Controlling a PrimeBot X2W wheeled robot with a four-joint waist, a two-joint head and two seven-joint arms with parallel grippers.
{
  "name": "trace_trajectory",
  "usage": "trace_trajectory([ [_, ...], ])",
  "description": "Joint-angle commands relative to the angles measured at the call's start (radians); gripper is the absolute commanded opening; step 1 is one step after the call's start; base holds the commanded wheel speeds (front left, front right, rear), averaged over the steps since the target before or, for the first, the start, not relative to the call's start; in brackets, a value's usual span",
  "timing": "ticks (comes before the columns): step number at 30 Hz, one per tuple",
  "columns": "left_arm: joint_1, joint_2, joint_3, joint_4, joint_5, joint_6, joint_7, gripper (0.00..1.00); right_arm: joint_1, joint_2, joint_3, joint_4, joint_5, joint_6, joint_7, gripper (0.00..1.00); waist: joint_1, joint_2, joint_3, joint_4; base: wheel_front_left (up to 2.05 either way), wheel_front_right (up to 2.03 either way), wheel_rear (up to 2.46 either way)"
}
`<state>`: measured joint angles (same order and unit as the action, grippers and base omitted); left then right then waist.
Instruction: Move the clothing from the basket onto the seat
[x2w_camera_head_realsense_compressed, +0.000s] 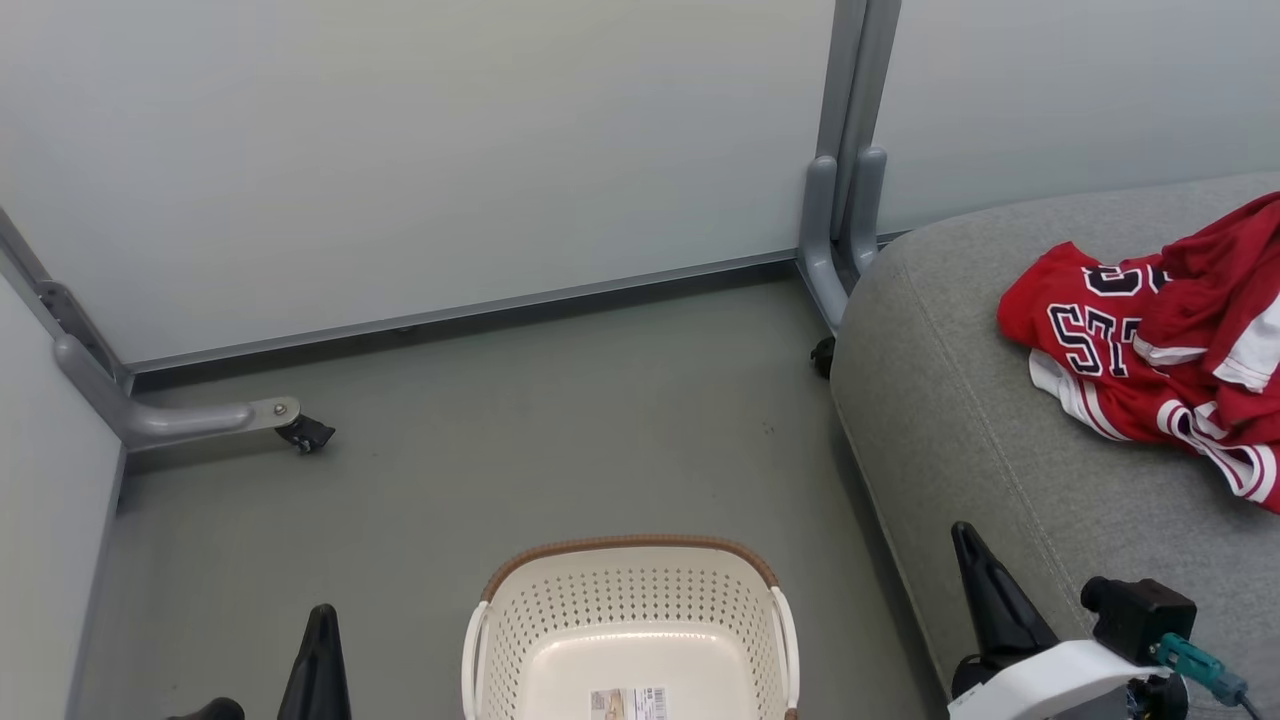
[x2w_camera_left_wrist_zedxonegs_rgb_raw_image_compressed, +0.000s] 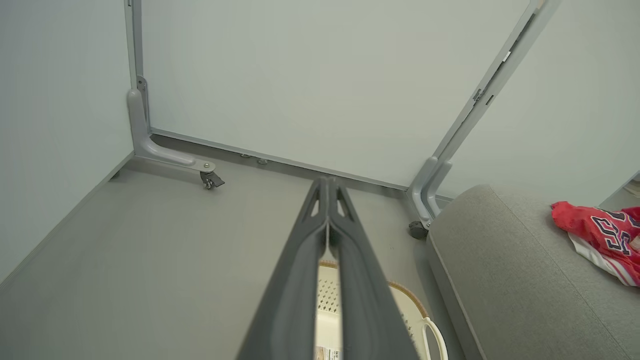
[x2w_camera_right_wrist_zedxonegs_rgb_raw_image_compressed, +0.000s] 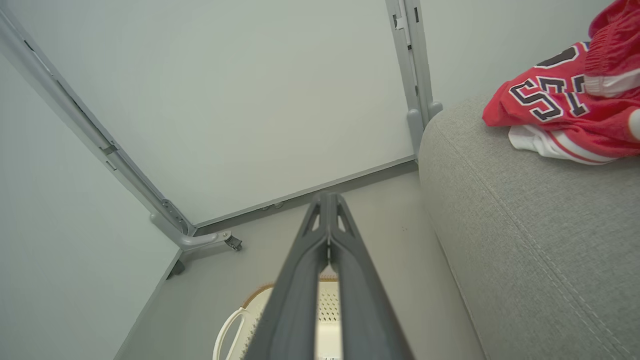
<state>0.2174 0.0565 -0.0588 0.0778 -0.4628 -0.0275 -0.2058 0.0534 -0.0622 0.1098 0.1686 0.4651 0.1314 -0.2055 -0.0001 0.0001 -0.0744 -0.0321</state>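
Clothing (x2w_camera_head_realsense_compressed: 1150, 370) (two red garments, heaped together) lies on the seat (x2w_camera_head_realsense_compressed: 960, 450), to the right of and beyond the basket (x2w_camera_head_realsense_compressed: 620, 600), well apart from it. Left gripper (x2w_camera_left_wrist_zedxonegs_rgb_raw_image_compressed: 328, 195), left of the basket: jaws pressed together, gripping nothing. Right gripper (x2w_camera_right_wrist_zedxonegs_rgb_raw_image_compressed: 328, 205), right of the basket: jaws likewise.
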Motion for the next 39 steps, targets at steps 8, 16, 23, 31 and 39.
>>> trace_trajectory([
  [8, -0.067, 0.016, 0.015, 0.013, -0.161, -0.018, 0.03, 0.0, -0.046, -0.012, -0.022, -0.003, 0.158, 0.0, 0.032, 0.0, 0.0001, -0.0001, 0.006, 0.002, 0.0, 0.0, 0.0],
  [16, -0.1, 0.02, 0.025, 0.033, -0.287, -0.029, 0.057, 0.0, -0.061, -0.015, -0.039, 0.006, 0.284, 0.0, 0.06, 0.0, 0.0001, -0.0001, 0.011, 0.005, 0.0, 0.0, 0.0],
  [23, -0.126, 0.023, 0.034, 0.045, -0.388, -0.038, 0.08, 0.0, -0.071, -0.017, -0.053, 0.013, 0.384, 0.0, 0.083, 0.0, 0.0001, -0.0001, 0.016, 0.007, 0.0, 0.0, 0.0],
  [31, -0.152, 0.025, 0.045, 0.059, -0.491, -0.046, 0.104, 0.0, -0.084, -0.018, -0.068, 0.02, 0.486, 0.0, 0.109, 0.0, 0.0001, -0.0001, 0.022, 0.009, 0.0, 0.0, 0.0],
  [39, -0.176, 0.026, 0.055, 0.073, -0.587, -0.054, 0.128, 0.0, -0.096, -0.019, -0.084, 0.027, 0.581, -0.001, 0.133, 0.0, 0.0001, -0.0001, 0.028, 0.011, 0.0, 0.0, 0.0],
])
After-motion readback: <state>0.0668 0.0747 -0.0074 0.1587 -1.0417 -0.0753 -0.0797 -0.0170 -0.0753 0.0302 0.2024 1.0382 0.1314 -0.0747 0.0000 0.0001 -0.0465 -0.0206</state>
